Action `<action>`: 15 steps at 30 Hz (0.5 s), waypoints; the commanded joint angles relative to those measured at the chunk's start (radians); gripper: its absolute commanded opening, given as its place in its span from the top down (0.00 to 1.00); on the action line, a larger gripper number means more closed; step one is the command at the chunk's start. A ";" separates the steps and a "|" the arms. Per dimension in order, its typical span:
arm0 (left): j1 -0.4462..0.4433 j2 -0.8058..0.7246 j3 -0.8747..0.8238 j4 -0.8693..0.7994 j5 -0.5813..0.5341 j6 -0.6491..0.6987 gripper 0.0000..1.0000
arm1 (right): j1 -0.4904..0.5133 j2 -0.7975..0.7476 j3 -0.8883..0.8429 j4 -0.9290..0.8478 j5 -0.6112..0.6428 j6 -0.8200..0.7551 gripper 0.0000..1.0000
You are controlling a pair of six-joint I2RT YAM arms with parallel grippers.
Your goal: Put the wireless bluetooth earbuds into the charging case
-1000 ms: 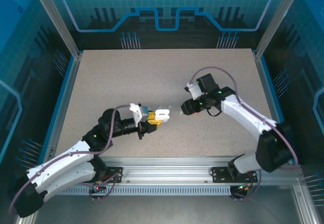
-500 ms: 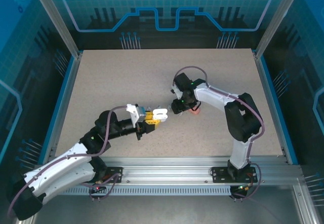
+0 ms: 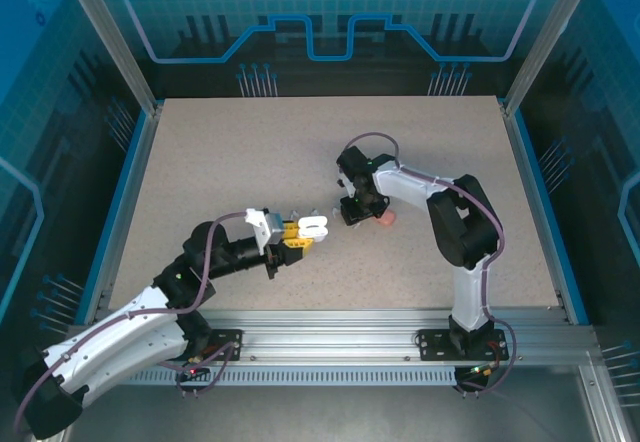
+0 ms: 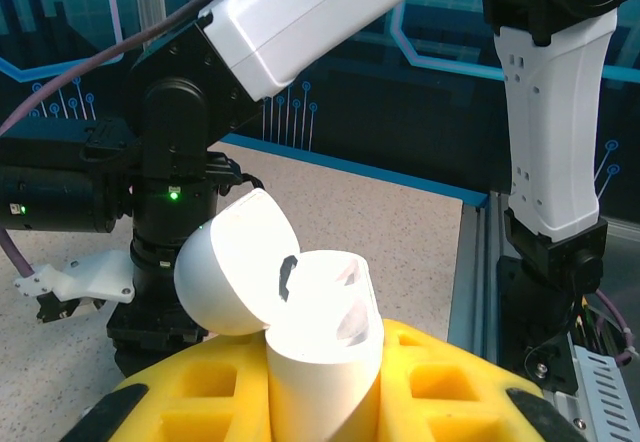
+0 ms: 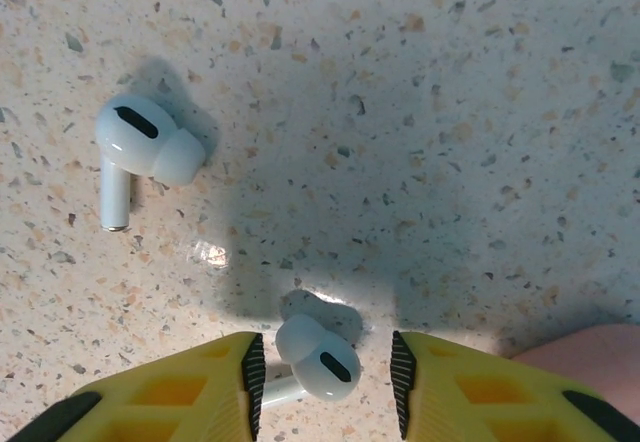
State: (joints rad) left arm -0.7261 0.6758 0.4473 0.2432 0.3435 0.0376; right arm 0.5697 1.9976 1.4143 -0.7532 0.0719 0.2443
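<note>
Table (image 3: 230, 152): flat and speckled, with the two arms reaching over it.
Left gripper (image 3: 305, 232): near the middle of the table. Its yellow fingers are squeezed tight on the white case (image 3: 313, 226).
Right gripper (image 3: 350, 214): low over the table, near the white case. Its yellow fingers stand apart, one on each side of an earbud (image 5: 318, 358), with a gap on one side.
Pink case (image 3: 388, 219): lies on the table just beside the right gripper.
White case: stands upright between the left fingers.
Lid (image 4: 235, 262): flipped open.
Earbud: white, lying on the table between the right fingers.
Second earbud (image 5: 145, 147): white, lying on the table, apart from the first one.
</note>
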 commanded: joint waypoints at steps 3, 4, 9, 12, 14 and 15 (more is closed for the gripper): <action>-0.008 -0.012 -0.008 0.003 -0.018 0.033 0.88 | 0.011 0.032 0.035 -0.043 0.002 0.012 0.62; -0.009 -0.011 -0.009 0.003 -0.018 0.033 0.88 | 0.012 0.035 0.034 -0.044 0.002 0.012 0.62; -0.008 -0.010 -0.007 0.003 -0.021 0.034 0.88 | 0.011 0.047 0.033 -0.048 -0.004 0.012 0.63; -0.008 -0.010 -0.009 0.002 -0.021 0.035 0.88 | 0.012 0.057 0.032 -0.048 -0.013 0.010 0.64; -0.008 -0.010 -0.009 -0.002 -0.024 0.035 0.88 | 0.012 0.064 0.029 -0.045 -0.018 0.011 0.66; -0.008 -0.009 -0.008 -0.002 -0.024 0.034 0.88 | 0.012 0.066 0.027 -0.044 -0.020 0.011 0.67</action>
State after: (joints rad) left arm -0.7261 0.6758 0.4469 0.2401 0.3351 0.0547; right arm 0.5697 2.0327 1.4288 -0.7734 0.0711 0.2443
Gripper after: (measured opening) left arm 0.220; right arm 0.337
